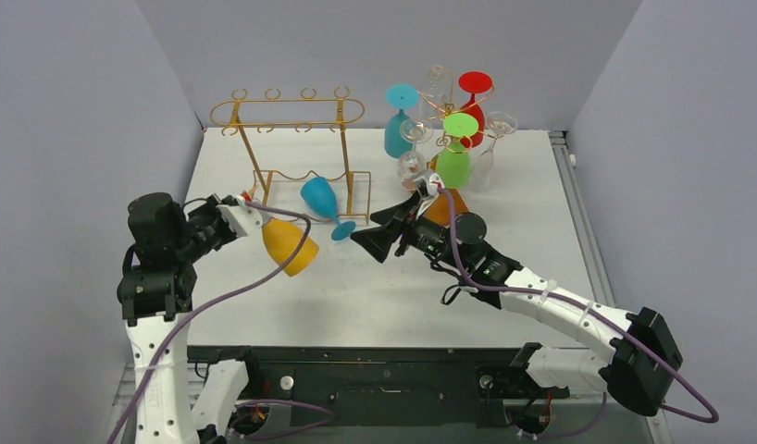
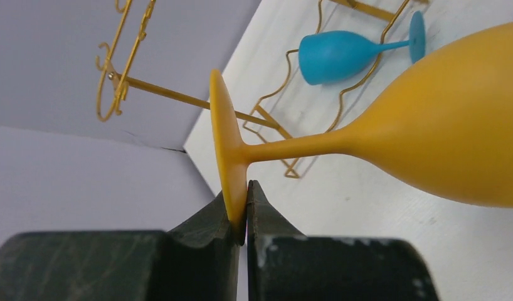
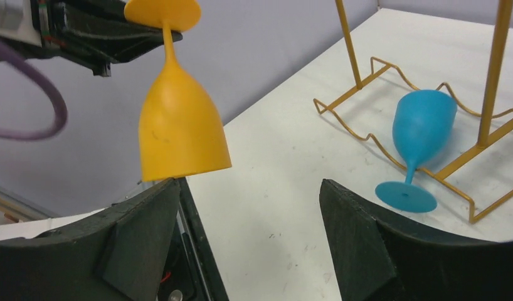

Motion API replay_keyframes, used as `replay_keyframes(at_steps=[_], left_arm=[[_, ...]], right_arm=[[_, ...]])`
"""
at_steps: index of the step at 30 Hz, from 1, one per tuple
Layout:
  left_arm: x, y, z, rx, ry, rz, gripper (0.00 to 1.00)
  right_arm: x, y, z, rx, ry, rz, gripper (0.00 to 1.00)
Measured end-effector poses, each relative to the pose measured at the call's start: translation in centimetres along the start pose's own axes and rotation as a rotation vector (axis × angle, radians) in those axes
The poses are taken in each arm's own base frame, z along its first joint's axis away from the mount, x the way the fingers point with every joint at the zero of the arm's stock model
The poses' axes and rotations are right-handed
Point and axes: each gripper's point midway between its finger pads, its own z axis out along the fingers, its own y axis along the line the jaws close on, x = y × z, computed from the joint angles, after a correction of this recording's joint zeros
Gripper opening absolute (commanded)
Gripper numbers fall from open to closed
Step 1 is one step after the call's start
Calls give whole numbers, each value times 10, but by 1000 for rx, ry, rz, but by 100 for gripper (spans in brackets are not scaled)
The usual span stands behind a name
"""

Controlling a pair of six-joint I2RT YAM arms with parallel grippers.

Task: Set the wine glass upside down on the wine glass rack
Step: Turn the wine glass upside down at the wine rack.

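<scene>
1. Big white table [image 1: 384,296] carries everything, and the gold rack [image 3: 496,63] stands toward its back left. That rack is our marker.
2. Off to the rack's right, at the back, a cluster of glasses [image 1: 455,162] crowds together: green, red, teal and clear ones.
3. Right gripper [image 3: 249,188] sits in front of the rack's right end, pointing at the yellow glass. Its jaws are spread wide with nothing between them.
4. Left gripper [image 2: 241,194] is just off the rack's front left corner, jaws pinched tight on the rim of the yellow glass's foot.
5. The yellow glass [image 1: 290,245] is up in the air just in front of the rack's base. It is tipped, foot high and bowl hanging low with the mouth down. It is clear of the table and not on the rack's top rail.
6. A blue glass [image 1: 319,197] lies on its side across the rack's base wires, its foot poking out the front.
</scene>
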Motion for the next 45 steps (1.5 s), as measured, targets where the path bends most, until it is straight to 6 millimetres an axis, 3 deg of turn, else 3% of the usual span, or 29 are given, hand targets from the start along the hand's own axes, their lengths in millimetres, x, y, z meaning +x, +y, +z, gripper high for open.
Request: replay_keyframes(at_steps=[4,9,17,24,28,32,39,42,43,44,45], left_arm=[[-2,8,-2,-63,-38,260,0],[-19,30,0,-157,-98,437,0],[-46,42,-12,-246,-180,593,0],[-53,39,-12,-237,-208,662,0],[-53,39,-9,-226,-214,682,0],[-50,37,-5,-209,-214,675,0],[-54,36,-5,-199,-233,666,0],[-57,38,-7,-204,-239,664,0],[-57,38,-7,-203,-240,662,3],[-57,38,-6,-202,-240,660,16],[-57,38,-6,-201,-239,658,35]], right_arm=[[-10,0,5,-21,-3,-27,79],[-32,21,58,-185,-33,-26,80],[-12,30,128,-433,-41,147,81],[-12,53,137,-484,-13,44,81],[3,66,140,-499,46,-22,81],[22,65,147,-459,127,-109,82],[31,57,155,-396,167,-196,82],[37,57,162,-393,172,-205,75],[39,57,163,-391,174,-204,73],[39,57,165,-386,173,-203,71],[40,57,167,-382,170,-203,69]])
